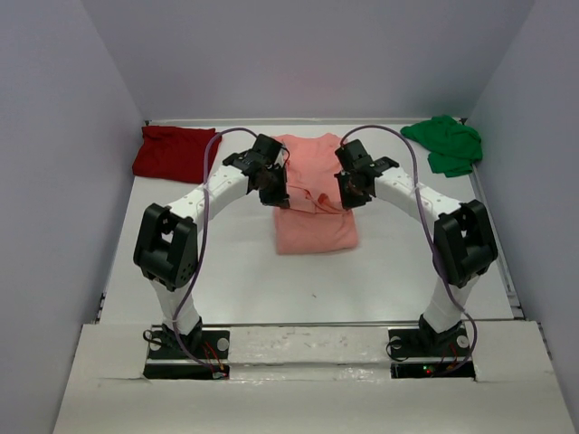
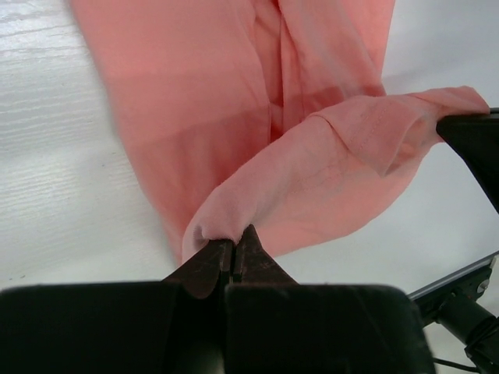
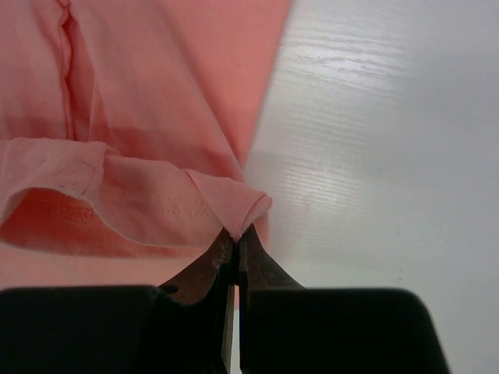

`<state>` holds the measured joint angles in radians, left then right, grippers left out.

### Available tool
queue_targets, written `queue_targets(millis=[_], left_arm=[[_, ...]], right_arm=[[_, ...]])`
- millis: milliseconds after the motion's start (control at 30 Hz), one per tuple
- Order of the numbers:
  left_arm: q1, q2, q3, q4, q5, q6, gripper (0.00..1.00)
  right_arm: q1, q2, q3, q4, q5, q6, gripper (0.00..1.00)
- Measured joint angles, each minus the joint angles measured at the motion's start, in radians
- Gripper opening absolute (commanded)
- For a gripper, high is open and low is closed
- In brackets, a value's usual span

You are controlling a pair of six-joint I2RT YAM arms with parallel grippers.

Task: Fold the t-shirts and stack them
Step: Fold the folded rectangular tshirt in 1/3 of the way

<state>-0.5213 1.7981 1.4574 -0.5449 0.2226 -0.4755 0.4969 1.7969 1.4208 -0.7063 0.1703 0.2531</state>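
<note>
Salmon-pink t-shirt (image 1: 317,231) | one edge held up | left gripper (image 2: 235,245) jaws pinch one corner | right gripper (image 3: 236,238) jaws pinch the other corner

From where I stand, three shirts sit on the desk (image 1: 226,271). The middle t-shirt (image 1: 317,231) lies at the centre, running from the far edge toward the near side. The left tool (image 1: 271,188) hangs over its left edge and the right tool (image 1: 351,192) over its right edge. Each has a bit of the cloth nipped between closed jaws, and the strip between them is raised off the rest of the shirt. The far-left t-shirt (image 1: 172,152) sits in the far left corner and the far-right t-shirt (image 1: 445,143) in the far right corner, both apart from the middle one and from the tools
</note>
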Motion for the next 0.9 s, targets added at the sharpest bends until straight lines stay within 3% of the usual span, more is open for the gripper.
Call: queue_targets(millis=[767, 900], left_arm=[[0.026, 0.140, 0.063, -0.007, -0.008, -0.028, 0.00], [0.029, 0.166, 0.122, -0.022, -0.023, -0.025, 0.13]], right_arm=[[-0.036, 0.131, 0.145, -0.020, -0.092, -0.074, 0.00], [-0.040, 0.149, 0.169, -0.023, -0.092, -0.084, 0.10]])
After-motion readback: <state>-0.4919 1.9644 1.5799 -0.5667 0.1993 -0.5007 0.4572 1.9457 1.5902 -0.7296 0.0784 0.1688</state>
